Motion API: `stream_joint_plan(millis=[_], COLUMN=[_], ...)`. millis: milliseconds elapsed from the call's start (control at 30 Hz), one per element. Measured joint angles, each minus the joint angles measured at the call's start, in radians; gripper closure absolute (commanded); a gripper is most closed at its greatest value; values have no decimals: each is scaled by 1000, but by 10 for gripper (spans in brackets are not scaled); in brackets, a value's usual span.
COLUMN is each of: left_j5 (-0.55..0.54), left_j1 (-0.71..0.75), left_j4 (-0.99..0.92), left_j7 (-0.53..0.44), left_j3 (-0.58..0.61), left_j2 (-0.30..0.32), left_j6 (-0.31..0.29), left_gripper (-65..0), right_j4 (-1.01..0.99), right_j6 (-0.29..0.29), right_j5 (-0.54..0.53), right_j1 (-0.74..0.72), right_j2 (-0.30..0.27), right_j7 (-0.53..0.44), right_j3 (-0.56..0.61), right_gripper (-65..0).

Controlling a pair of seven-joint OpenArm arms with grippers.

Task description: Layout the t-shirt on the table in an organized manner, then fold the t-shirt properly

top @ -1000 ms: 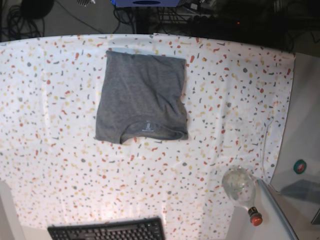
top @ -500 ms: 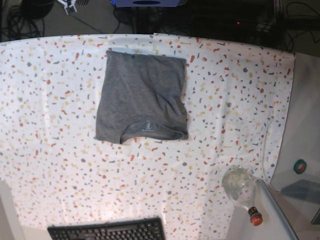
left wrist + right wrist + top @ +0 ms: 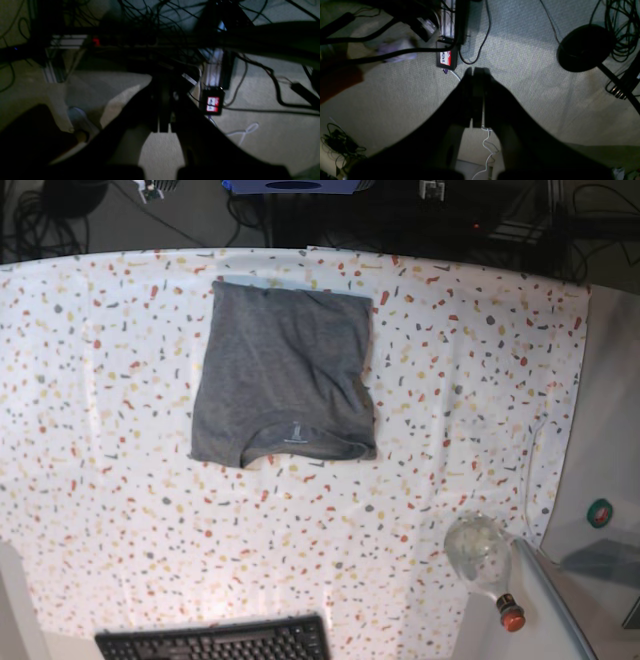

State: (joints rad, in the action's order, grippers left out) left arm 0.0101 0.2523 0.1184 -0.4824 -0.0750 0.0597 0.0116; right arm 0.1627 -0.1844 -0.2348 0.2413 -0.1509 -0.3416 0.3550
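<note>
Together, the dark fingers (image 3: 163,125) of the left gripper (image 3: 165,126) were pressed shut on nothing, hanging over pale carpeted floor (image 3: 262,140) strewn with black cables. The right gripper (image 3: 477,100) matched it: its fingers (image 3: 467,100) were closed flat against each other, empty, above the same kind of carpet, near a round black stand base (image 3: 585,47). Both arms sat off the tabletop; in the base view only small pale bits of them showed at the top edge.

Further out, the plain heather-grey knit t-shirt (image 3: 285,380) lay on the wide tabletop (image 3: 480,380) covered in white cloth speckled with red, orange, yellow and grey flecks. It formed a compact, roughly square bundle towards the far centre, collar and small pale label facing the near side, sleeves tucked out of sight. Its edges were fairly straight, with a slight ripple at the right.

Judged from this, the layout and folding looked essentially finished, and little seemed left beyond perhaps neatening that edge. A clear bottle with a red cap (image 3: 485,565) and a black keyboard (image 3: 215,640) sat at the near edge, well apart from the shirt.
</note>
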Motion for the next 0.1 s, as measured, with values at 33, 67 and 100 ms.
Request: stream_joint_plan(millis=[33,67,100], left_j5=[-1,-1,-1], left_j1=[0,0,0], left_j4=[0,0,0], left_j7=[1,0,0], left_j3=[0,-4,-9], left_j2=[-5,-8,-10], left_j6=[0,-5,-4], left_gripper=[0,0,0], right_j4=[0,10,16], right_j6=[0,0,0], right_j5=[0,0,0], right_j1=[-2,-2,-2], right_j2=[0,-1,-1], right_j7=[0,-9,-36], right_j3=[0,0,0], right_gripper=[0,0,0])
